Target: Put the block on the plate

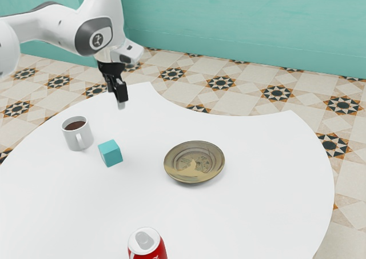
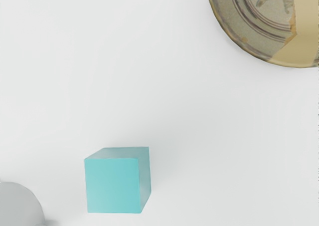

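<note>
My gripper point(image 1: 120, 100) hangs above the table on the far side of the block, touching nothing; whether it is open or shut cannot be made out. The teal block point(image 1: 110, 153) rests on the white table between the mug and the plate, and the wrist view has the same block point(image 2: 112, 185) with its top face towards the camera. A round brownish-olive plate point(image 1: 172, 163) with a tan patch lies apart from the block. Part of the plate point(image 2: 242, 38) appears in the wrist view, cut off by the picture's edge.
A white mug point(image 1: 78, 136) of dark liquid stands close to the block; a pale rounded shape point(image 2: 17, 206) near the block in the wrist view may be this mug. A red and silver can point(image 1: 147, 244) stands at the exterior view's bottom edge. The table point(image 1: 257, 156) has a curved edge.
</note>
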You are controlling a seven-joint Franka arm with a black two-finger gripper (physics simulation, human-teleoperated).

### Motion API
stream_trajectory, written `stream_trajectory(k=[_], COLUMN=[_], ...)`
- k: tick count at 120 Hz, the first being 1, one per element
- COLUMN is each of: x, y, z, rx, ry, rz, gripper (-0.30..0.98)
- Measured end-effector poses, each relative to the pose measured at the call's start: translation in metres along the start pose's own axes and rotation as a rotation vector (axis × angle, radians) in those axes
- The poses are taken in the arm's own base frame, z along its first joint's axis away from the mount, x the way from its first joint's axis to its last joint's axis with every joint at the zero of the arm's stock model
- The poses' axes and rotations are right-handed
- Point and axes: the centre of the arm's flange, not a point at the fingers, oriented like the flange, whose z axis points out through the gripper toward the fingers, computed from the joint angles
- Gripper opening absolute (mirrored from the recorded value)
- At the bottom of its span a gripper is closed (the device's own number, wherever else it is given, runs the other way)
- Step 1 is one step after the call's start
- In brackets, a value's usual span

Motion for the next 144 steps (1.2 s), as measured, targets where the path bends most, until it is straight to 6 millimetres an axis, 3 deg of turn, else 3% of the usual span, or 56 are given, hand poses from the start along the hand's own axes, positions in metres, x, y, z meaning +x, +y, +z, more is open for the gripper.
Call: stream_trajectory(k=[16, 24, 40, 55, 77, 96, 117, 144], x=[-0.002, -0.006, -0.009, -0.008, -0.016, -0.006, -0.012, -0.004], y=[0.0, -0.003, -0.014, -0.021, -0.038, -0.056, -0.073, -0.082], z=[-0.001, 0.014, 0.061, 0.126, 0.183, 0.207, 0.243, 0.261], rx=[-0.001, -0.013, -0.056, -0.118, -0.16, -0.153, -0.157, -0.146], ry=[-0.002, -0.024, -0.083, -0.16, -0.214, -0.199, -0.215, -0.192], rz=[-0.003, -0.008, -0.036, -0.061, -0.108, -0.13, -0.161, -0.152], gripper=[0.69, 0.69, 0.69, 0.69, 0.69, 0.69, 0.69, 0.69])
